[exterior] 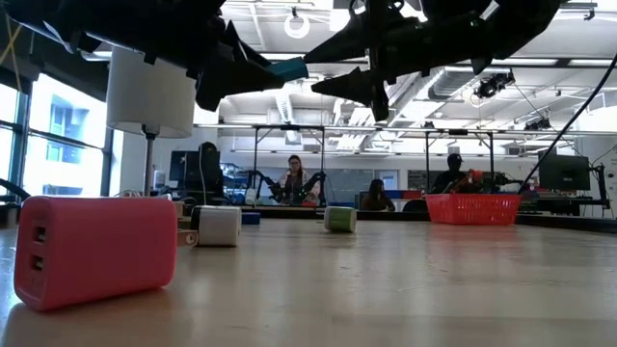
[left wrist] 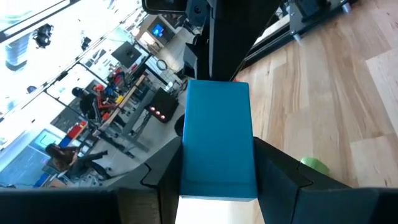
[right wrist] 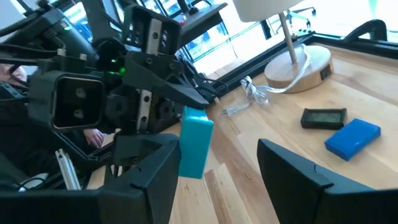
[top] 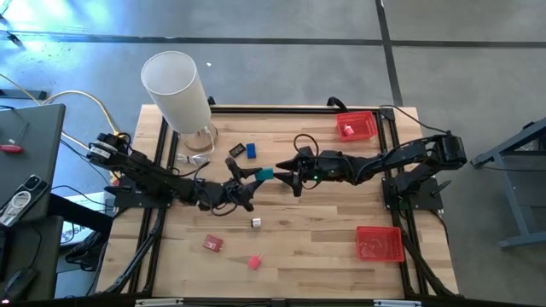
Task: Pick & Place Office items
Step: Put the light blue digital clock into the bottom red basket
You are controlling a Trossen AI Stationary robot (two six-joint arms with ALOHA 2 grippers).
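Observation:
My left gripper (top: 246, 177) is shut on a teal block (top: 264, 174), held in the air over the middle of the table. My right gripper (top: 288, 176) is open and faces the block's free end from the table's right; its fingers (right wrist: 146, 177) stand just short of the block (right wrist: 196, 140) without touching. On the table lie a black piece (top: 236, 150), a blue piece (top: 251, 151), a white piece (top: 255, 223), a red piece (top: 212, 244) and a pink piece (top: 254, 262). A green piece (exterior: 339, 219) also rests there. My left gripper (left wrist: 217, 177) pinches the teal block by its near end (left wrist: 217, 168) between its two fingers (left wrist: 280, 180), one on each long side. The fingers come roughly level from the table's left, lying along the block. The block is lifted clear and sticks out past the fingertips toward my right gripper.
A tall white lamp (top: 175, 89) stands on a round wooden base (right wrist: 298, 62) at the far left, with a cable beside it. Red trays sit at the far right (top: 357, 125) and the near right (top: 379, 243). Bare wood lies between the trays.

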